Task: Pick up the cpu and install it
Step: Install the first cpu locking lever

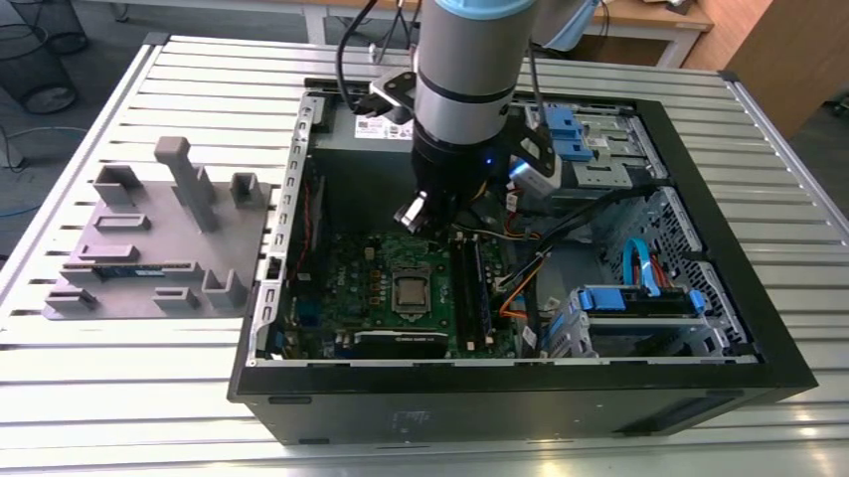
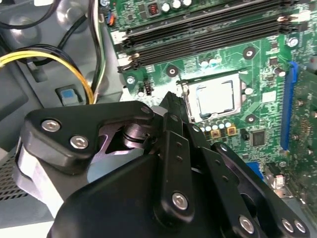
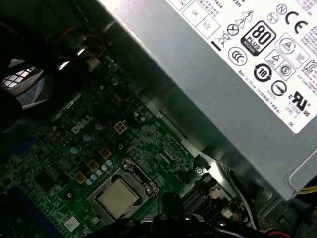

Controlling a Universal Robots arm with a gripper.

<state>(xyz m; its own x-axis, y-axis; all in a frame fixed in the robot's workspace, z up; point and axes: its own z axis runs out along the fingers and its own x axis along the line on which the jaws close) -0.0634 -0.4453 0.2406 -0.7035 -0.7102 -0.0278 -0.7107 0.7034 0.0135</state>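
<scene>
A slatted metal table (image 1: 159,397) holds an open computer case (image 1: 743,328). The cpu (image 2: 216,97) already sits in its socket on the green board (image 2: 233,59), so it stays flat. The gripper (image 1: 422,211) hangs above the cpu; its claw is shut on nothing.

the motherboard (image 1: 385,288) was green; the cpu (image 3: 118,197) on it shone pale silver-grey. the case (image 1: 531,397) was black, the table (image 1: 106,397) silver and ribbed. the fixture block (image 1: 146,248) was plain grey. the arm (image 1: 464,70) was grey, banded black, capped light blue.
</scene>
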